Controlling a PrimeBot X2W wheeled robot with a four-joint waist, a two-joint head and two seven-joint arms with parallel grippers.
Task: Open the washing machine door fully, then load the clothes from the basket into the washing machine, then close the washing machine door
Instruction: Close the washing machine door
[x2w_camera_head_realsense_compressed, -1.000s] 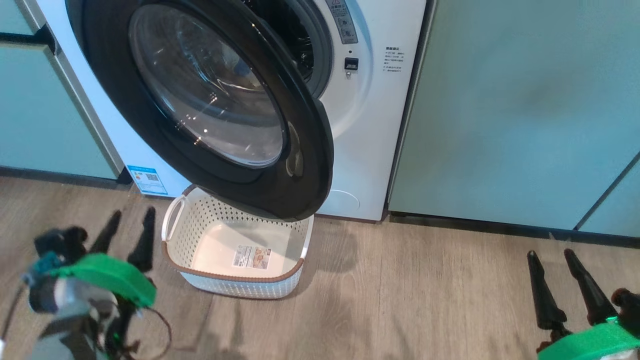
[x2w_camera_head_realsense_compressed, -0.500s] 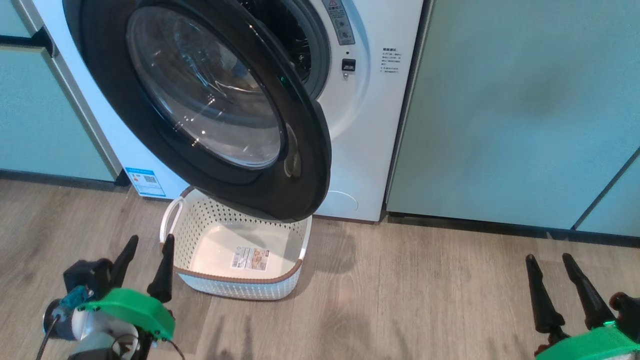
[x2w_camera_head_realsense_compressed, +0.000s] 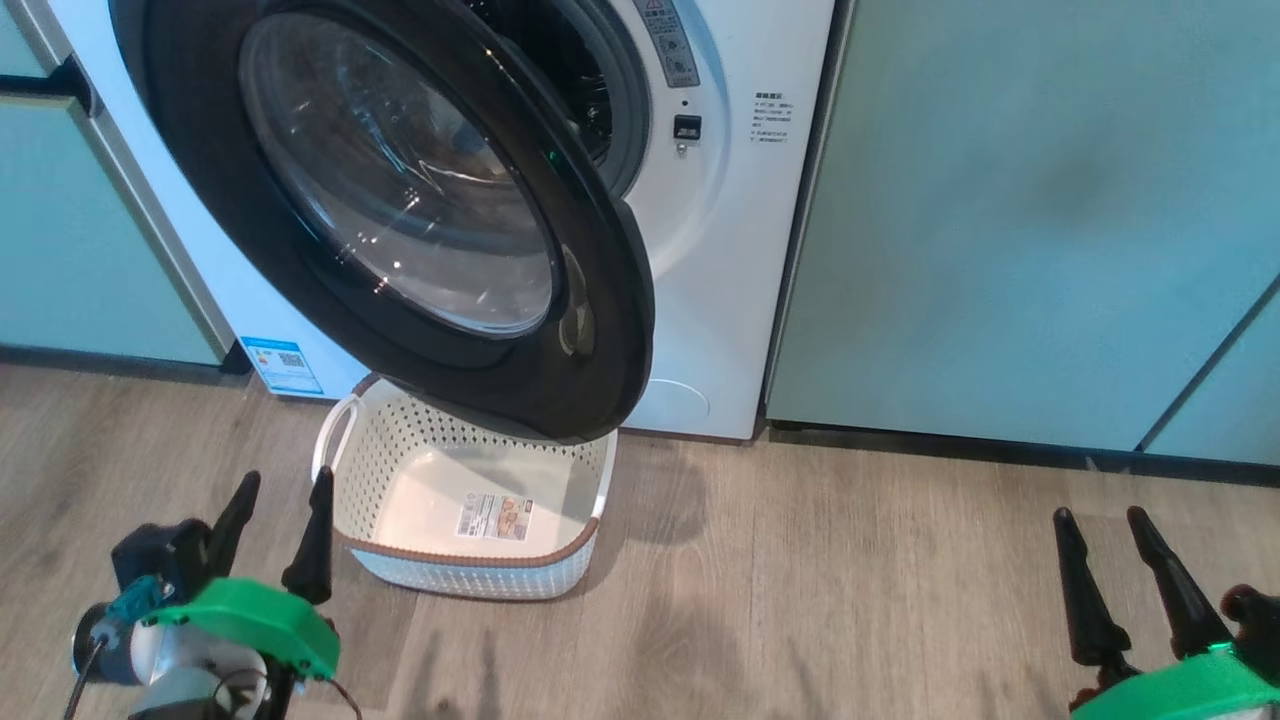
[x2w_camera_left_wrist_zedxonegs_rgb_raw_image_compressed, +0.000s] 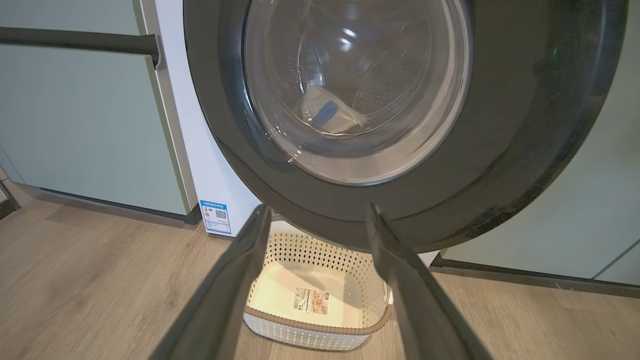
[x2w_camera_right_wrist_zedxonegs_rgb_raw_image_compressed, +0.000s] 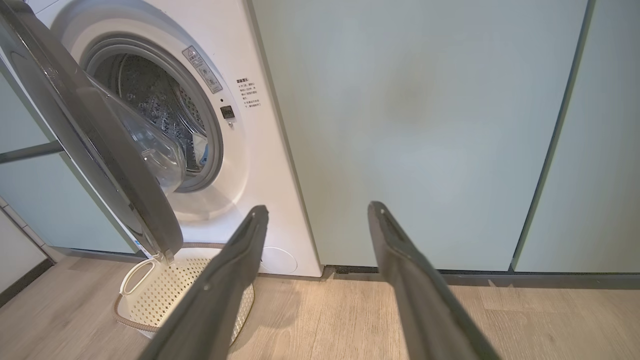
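The washing machine (x2w_camera_head_realsense_compressed: 730, 230) stands with its door (x2w_camera_head_realsense_compressed: 600, 330) swung partly out, black rim and glass bowl facing me. Through the glass I see pale clothes (x2w_camera_left_wrist_zedxonegs_rgb_raw_image_compressed: 327, 117) with a blue patch lying in the drum; the clothes (x2w_camera_right_wrist_zedxonegs_rgb_raw_image_compressed: 200, 147) also show past the gasket. Under the door, the cream basket (x2w_camera_head_realsense_compressed: 470, 560) sits on the floor with just a label inside. My left gripper (x2w_camera_head_realsense_compressed: 285, 478) hangs open beside the basket's left front corner, touching nothing. In its wrist view the left gripper (x2w_camera_left_wrist_zedxonegs_rgb_raw_image_compressed: 316, 210) points at the door's lower rim and the basket (x2w_camera_left_wrist_zedxonegs_rgb_raw_image_compressed: 310, 327). My right gripper (x2w_camera_head_realsense_compressed: 1098, 515) is open, far right.
Pale green cabinets (x2w_camera_head_realsense_compressed: 1000, 220) flank the machine on both sides, one with a dark handle bar (x2w_camera_left_wrist_zedxonegs_rgb_raw_image_compressed: 75, 42) on the left. The wood floor (x2w_camera_head_realsense_compressed: 800, 600) stretches between basket and right gripper (x2w_camera_right_wrist_zedxonegs_rgb_raw_image_compressed: 317, 207). The door overhangs the basket's (x2w_camera_right_wrist_zedxonegs_rgb_raw_image_compressed: 150, 295) back half.
My left gripper has drawn back toward me and slightly right, ending by the basket's left front corner. The camera shifted a little. Door, basket and right arm have not moved.
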